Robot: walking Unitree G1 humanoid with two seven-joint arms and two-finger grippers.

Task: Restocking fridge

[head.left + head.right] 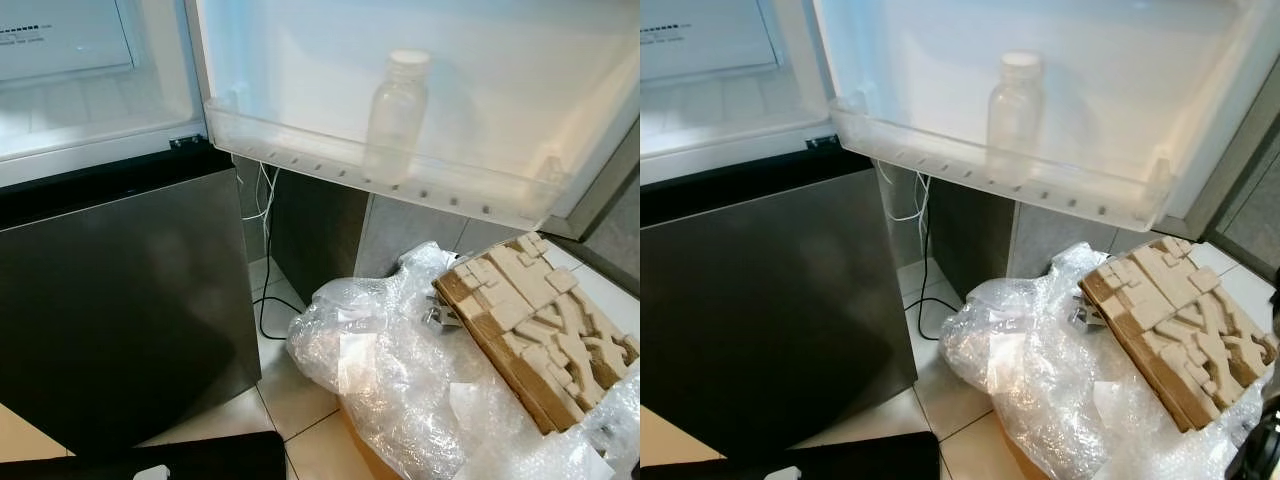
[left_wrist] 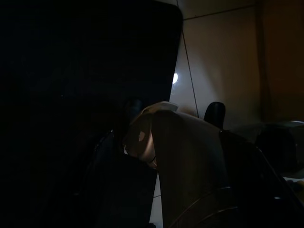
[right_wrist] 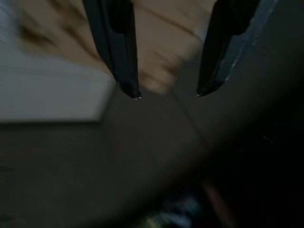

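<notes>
- Right gripper (image 3: 166, 95): two black fingers spread well apart, nothing between them, blurred floor and a pale shape beyond.
- Left gripper: dark wrist view, a pale curved object (image 2: 166, 142) close in front; whether held or fingers open, cannot tell.
- Fridge door (image 1: 420, 70) swung open, with a clear door bin (image 1: 300, 145) along its lower edge.
- In that bin: one clear plastic bottle (image 1: 397, 115) with a white cap, upright, roughly mid-bin; rest of the bin bare.
- Below on the tiled floor (image 1: 300, 400): bubble wrap (image 1: 390, 370) heaped over a box, a moulded cardboard-pulp packing piece lying on top.
- Dark lower fridge door (image 1: 120, 310) closed; black cable (image 1: 268, 300) trailing down beside it.
- Step in hand, by judgement: between items, one bottle already stocked.
- Next move likely calls for fetching another item and setting it upright beside the bottle without toppling it.
</notes>
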